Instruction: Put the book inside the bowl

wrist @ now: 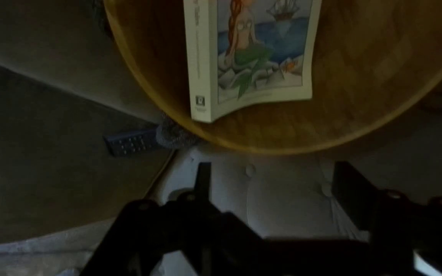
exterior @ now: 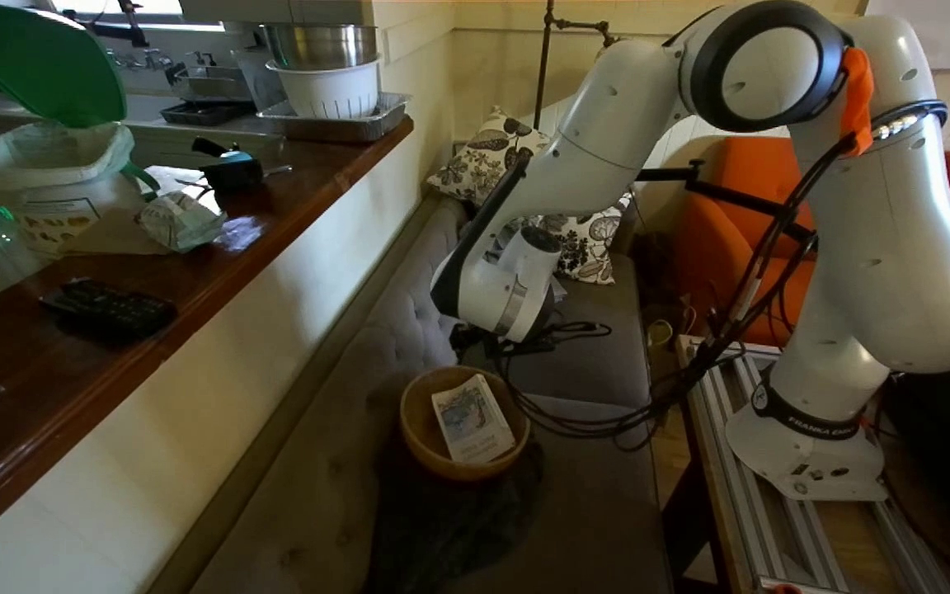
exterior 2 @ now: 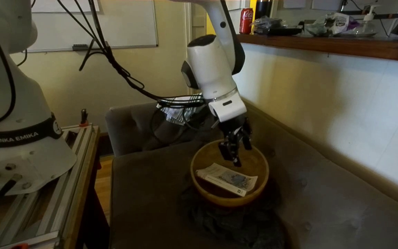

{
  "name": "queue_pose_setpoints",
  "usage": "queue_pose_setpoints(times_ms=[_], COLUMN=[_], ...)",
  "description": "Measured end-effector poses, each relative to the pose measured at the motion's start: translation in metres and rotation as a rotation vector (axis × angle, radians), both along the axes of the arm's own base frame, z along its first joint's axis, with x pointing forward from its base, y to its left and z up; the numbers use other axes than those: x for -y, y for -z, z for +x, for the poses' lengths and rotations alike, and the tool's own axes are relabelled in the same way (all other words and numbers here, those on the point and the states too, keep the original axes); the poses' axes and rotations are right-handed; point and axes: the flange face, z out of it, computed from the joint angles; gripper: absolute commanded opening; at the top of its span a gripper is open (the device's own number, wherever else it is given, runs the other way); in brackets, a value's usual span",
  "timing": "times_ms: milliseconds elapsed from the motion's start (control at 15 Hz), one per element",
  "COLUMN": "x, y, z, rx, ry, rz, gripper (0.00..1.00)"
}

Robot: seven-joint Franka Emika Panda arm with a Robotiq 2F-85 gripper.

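Light is dim and uneven. In an exterior view, a window is blown out to white, glare sits on the polished counter, and soft highlights run along the arm. A broad, soft-edged shadow spreads over the pale wall in an exterior view. The wrist view is darkest: the pincer is a blurred near-black silhouette, while the book reads fairly sharp, though muted.
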Motion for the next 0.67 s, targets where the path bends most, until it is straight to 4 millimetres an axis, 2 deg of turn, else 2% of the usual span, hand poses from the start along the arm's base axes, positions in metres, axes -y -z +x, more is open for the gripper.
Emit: queue_pose_setpoints(times_ms=[200,400,667], x=[-0.009,-0.017,-0.006], y=[-0.031,-0.036,-0.043], z=[-0.004,-0.025,-0.056], rx=[0.017,-0.035,-0.106], ry=[-0.076,-0.209,-0.395], rz=[-0.102,-0.167,-0.243], gripper=[1.0,1.0,1.0])
